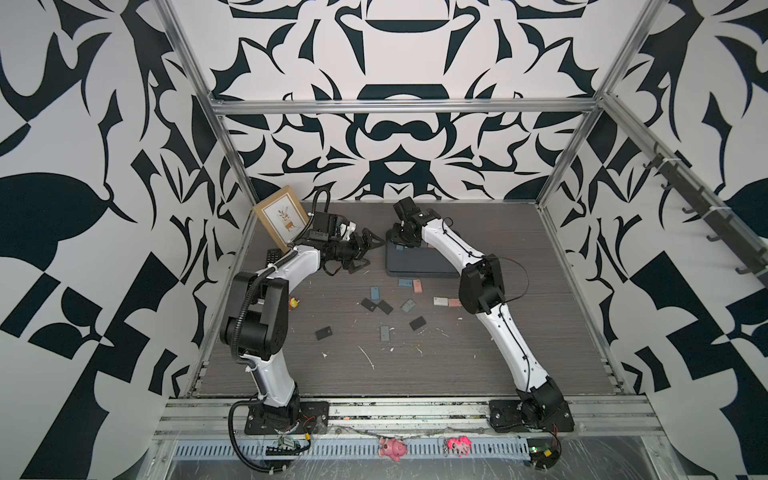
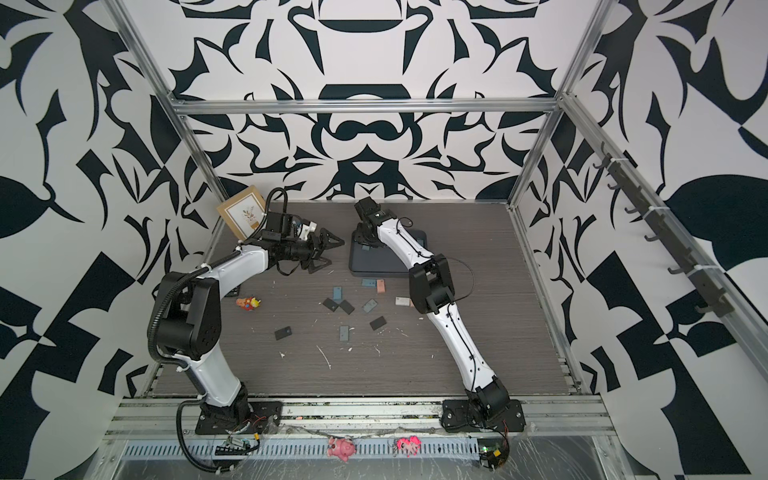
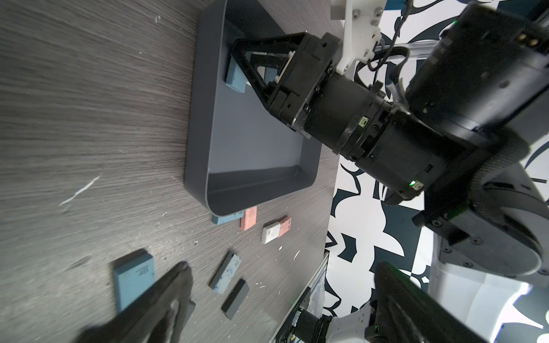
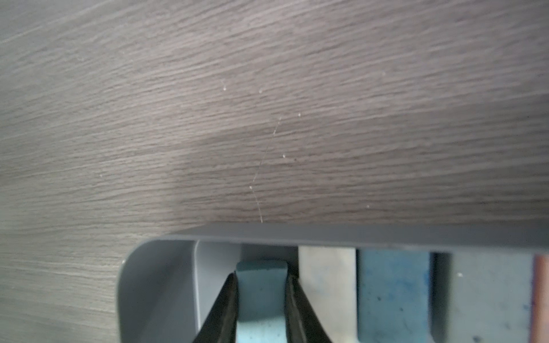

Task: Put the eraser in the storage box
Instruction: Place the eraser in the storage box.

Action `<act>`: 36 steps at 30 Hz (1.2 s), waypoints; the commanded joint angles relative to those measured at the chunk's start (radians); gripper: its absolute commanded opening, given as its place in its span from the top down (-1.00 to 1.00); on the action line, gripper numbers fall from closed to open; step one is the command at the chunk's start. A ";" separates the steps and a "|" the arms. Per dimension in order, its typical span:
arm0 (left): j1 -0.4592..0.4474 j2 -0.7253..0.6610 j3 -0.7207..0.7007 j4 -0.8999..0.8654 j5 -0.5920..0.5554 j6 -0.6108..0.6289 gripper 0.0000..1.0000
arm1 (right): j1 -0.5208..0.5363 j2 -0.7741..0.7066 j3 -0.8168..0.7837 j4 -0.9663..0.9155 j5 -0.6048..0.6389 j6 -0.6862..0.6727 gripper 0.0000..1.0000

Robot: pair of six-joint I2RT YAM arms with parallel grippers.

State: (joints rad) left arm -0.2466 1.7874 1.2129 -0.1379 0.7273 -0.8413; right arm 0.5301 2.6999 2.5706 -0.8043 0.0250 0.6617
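Note:
The storage box is a dark grey tray at the back middle of the table. My right gripper reaches down into its far left corner, close to the rim. It is shut on a light blue eraser, which the left wrist view shows low in the box. More erasers lie in the box beside it: a white one and a blue one. My left gripper hovers just left of the box, open and empty.
Several loose erasers lie on the table in front of the box: blue, pink, black, white. A tan picture frame leans at the back left. A small toy sits by the left arm.

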 commanded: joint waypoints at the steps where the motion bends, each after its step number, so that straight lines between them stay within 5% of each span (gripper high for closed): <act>1: 0.007 0.011 0.009 0.011 0.020 -0.007 -0.98 | -0.002 -0.022 0.039 0.028 0.016 0.010 0.42; 36: 0.014 0.004 0.008 0.012 0.026 -0.011 -0.99 | -0.004 0.009 0.091 -0.001 0.092 -0.063 0.35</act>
State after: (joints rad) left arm -0.2390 1.7874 1.2129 -0.1375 0.7383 -0.8452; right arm 0.5297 2.7049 2.6320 -0.7887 0.0872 0.6186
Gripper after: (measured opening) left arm 0.992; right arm 0.323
